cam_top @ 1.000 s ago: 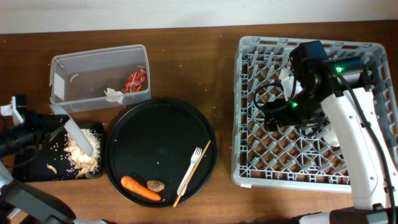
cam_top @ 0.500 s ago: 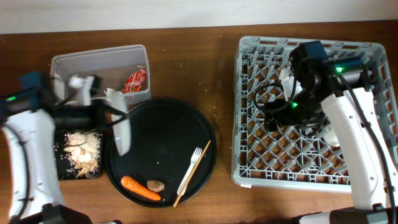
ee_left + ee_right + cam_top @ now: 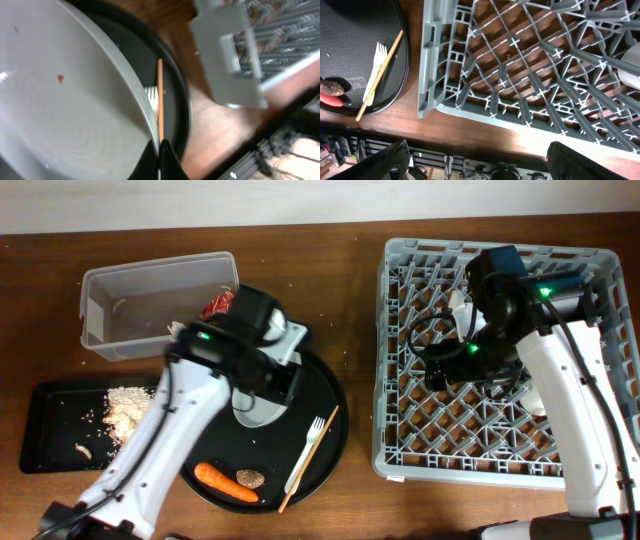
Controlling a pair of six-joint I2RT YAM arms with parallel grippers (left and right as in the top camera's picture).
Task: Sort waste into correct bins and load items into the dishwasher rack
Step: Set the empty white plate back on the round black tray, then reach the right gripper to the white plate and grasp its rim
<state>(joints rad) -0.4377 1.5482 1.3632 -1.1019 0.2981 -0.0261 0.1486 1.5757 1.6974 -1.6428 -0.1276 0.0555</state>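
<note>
White plate (image 3: 65, 105) pinched at its rim by left gripper (image 3: 159, 157) above round black tray (image 3: 270, 460), fork (image 3: 372, 75) and stick (image 3: 390, 55) lying there, right gripper (image 3: 485, 155) jaws spread wide over dishwasher rack (image 3: 520, 75).

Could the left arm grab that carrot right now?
Probably not yet: the left gripper seems clamped on the white plate, so it is busy. The carrot itself lies uncovered on the round black tray.

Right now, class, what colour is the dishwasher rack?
Grey; the dishwasher rack shows best in the overhead view.
</note>
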